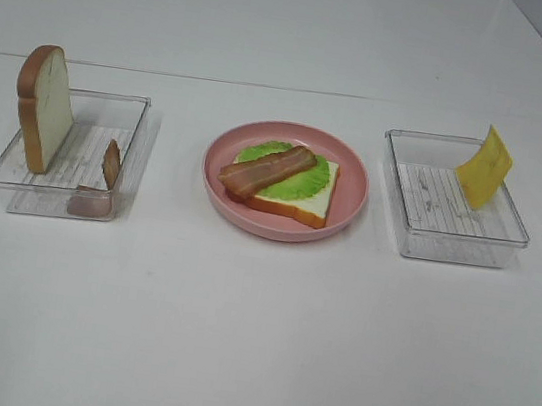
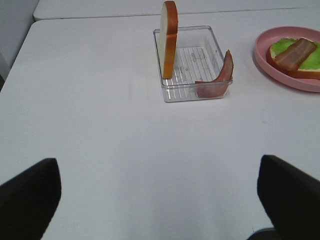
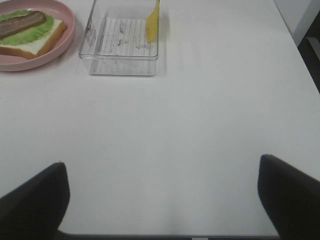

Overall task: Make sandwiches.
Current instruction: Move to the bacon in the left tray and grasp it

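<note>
On the round pink plate (image 1: pixel 353 177), in the middle of the white table (image 1: pixel 251 342), lies the half-built sandwich. It has a bottom bread slice (image 1: pixel 313 207) lying flat, a green lettuce leaf (image 1: pixel 299 180) on top of it, and one bacon strip (image 1: pixel 268 169) laid slantwise across the leaf.

To the left is a clear tray (image 1: pixel 49 200). In it a second bread slice (image 1: pixel 47 109) stands on edge against the outer wall, and a spare bacon strip (image 1: pixel 111 164) curls up in the corner nearest the plate. To the right, the other tray (image 1: pixel 452 247) holds only the yellow cheese square (image 1: pixel 484 167) (tipped up, leaning on the far wall).

The left gripper (image 2: pixel 159 175) has its claw spread wide over bare tabletop with nothing between the fingers. The right gripper (image 3: pixel 161 175) is just as wide and just as empty. Both are well apart from the trays.
</note>
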`<state>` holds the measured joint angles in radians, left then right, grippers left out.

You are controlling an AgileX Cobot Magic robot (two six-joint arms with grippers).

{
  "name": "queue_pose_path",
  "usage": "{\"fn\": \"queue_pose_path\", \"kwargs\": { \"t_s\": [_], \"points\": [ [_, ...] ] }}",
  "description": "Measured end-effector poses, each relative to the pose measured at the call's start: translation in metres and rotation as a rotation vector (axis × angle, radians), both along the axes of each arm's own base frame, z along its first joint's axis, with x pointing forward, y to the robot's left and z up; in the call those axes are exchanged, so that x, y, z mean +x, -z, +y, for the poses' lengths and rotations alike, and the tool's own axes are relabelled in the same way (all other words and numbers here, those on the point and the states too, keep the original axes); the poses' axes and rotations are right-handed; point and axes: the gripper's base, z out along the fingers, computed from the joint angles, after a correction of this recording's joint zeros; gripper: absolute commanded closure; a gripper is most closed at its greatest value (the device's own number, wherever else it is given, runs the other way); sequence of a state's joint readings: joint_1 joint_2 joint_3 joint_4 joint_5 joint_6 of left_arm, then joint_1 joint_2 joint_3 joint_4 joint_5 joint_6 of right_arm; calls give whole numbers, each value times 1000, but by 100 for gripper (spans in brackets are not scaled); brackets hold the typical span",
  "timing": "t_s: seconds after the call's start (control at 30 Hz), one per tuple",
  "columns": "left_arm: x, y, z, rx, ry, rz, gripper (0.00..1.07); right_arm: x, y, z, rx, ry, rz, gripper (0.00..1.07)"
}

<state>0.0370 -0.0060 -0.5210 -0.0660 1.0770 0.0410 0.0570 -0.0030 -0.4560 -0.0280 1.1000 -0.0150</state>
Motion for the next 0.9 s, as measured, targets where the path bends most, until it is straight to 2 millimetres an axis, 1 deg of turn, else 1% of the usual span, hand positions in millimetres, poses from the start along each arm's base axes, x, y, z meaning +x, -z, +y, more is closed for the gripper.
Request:
{"fn": "queue_pose_path", "kwargs": {
  "t_s": [0.6, 0.63, 0.67, 0.73, 0.77, 0.8, 0.83, 0.87, 0.9],
  "points": [
    [2, 0, 0, 0, 0, 12, 6, 0, 0, 0, 0, 0, 0, 8],
    [6, -2, 0, -1, 0, 32, 6, 0, 0, 0, 0, 0, 0, 8],
    [6, -2, 0, -1, 0, 32, 6, 0, 0, 0, 0, 0, 0, 8],
    [17, -11, 1, -5, -3, 47, 6, 0, 0, 0, 0, 0, 0, 8],
    [17, -11, 1, -5, -3, 47, 6, 0, 0, 0, 0, 0, 0, 8],
    [27, -18, 1, -13, -8, 45, 6, 0, 0, 0, 0, 0, 0, 8],
    [27, -18, 1, -13, -8, 45, 6, 0, 0, 0, 0, 0, 0, 8],
    [33, -21, 1, -17, -11, 50, 6, 0, 0, 0, 0, 0, 0, 8],
    [45, -27, 2, -27, -14, 75, 6, 0, 0, 0, 0, 0, 0, 8]
  ]
}}
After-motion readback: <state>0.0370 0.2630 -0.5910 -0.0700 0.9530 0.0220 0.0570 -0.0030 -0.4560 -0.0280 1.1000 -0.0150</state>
